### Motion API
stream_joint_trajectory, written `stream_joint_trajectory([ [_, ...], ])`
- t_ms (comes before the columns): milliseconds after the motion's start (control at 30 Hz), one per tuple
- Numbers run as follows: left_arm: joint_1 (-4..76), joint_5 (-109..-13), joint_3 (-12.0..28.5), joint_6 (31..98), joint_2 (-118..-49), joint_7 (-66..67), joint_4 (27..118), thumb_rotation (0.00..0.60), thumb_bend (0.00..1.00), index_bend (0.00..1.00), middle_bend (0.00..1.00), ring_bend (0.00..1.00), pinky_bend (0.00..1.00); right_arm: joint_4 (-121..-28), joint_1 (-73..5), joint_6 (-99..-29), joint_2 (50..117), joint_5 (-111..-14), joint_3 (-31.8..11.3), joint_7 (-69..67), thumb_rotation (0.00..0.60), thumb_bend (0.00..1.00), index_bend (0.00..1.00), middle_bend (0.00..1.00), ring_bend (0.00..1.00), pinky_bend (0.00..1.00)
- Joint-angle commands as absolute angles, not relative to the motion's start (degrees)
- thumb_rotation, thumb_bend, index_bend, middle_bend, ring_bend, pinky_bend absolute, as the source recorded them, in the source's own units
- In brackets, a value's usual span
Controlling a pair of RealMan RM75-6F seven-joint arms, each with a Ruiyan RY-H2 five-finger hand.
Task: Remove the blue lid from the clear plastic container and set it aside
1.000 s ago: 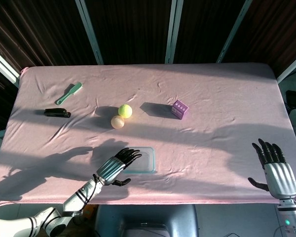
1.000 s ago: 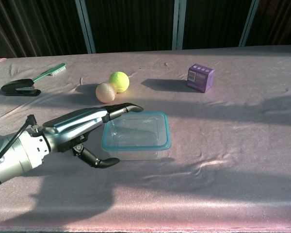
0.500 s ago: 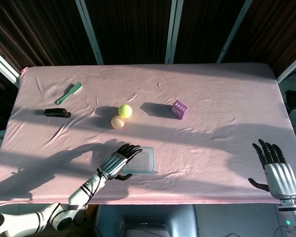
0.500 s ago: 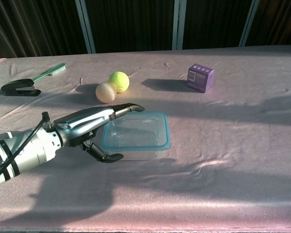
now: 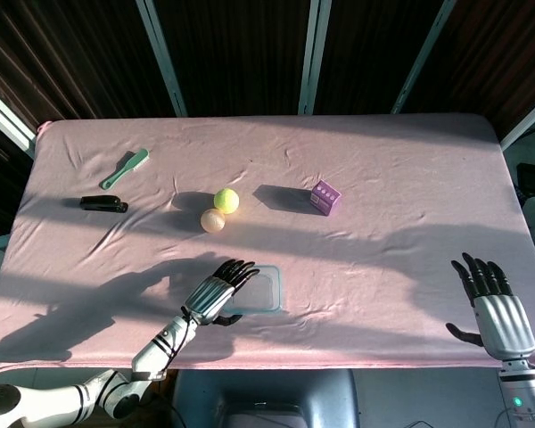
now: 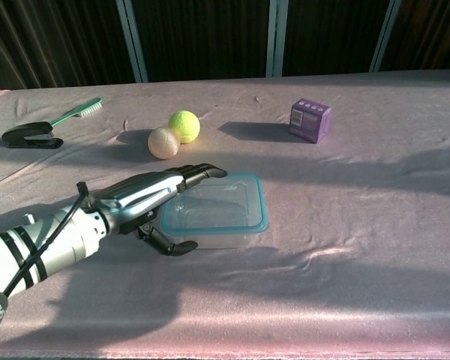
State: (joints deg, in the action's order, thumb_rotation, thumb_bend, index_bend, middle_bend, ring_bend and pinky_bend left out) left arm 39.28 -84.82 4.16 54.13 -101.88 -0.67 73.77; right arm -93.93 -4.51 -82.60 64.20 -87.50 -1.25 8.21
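Reaching over the near edge of the pink-clothed table (image 5: 383,178), the left hand (image 6: 146,196) lies flat at the left side of the clear plastic container (image 6: 216,217), fingers (image 6: 199,173) stretched out together over its left rim and the thumb hooked low beside its near-left corner; whether any finger actually touches the rim cannot be told, and the hand holds nothing. Container sits near the front middle of the table, its blue lid (image 6: 247,182) on top. Right hand (image 5: 490,299) is held level at the table's near right corner, well apart from the container, fingers spread and empty. Behind the container, a yellow ball (image 6: 184,125) and a pale peach ball (image 6: 163,142) rest touching each other. Purple box (image 6: 310,121) stands further right. Far left: green brush (image 6: 76,111) and, just beside it, a black stapler (image 6: 31,136).
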Motion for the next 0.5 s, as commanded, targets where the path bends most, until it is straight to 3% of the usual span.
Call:
stream_joint_trajectory([
  [33,38.96,-86.39,3.24,55.97,-103.5,-1.0,72.08,0.6,0.32,0.0,0.15,0.09,0.12,-93.8,-4.83,-82.01,64.61,-87.63,-1.09,8.96,0.6,0.19,0.0,0.0,0.0,0.0],
  [367,38.79,-88.26,2.1,58.4,-104.92,-0.18,72.06,0.6,0.33,0.09,0.28,0.21,0.26,-88.55,-9.92,-76.85,69.31,-91.4,-1.19,11.01,0.6,0.19,0.0,0.0,0.0,0.0],
  [500,38.44,-89.65,1.32,60.09,-105.29,0.53,72.46,0.6,0.33,0.11,0.3,0.23,0.28,-85.62,-13.0,-74.0,71.47,-93.81,-0.95,9.37,0.6,0.19,0.09,0.0,0.0,0.0],
])
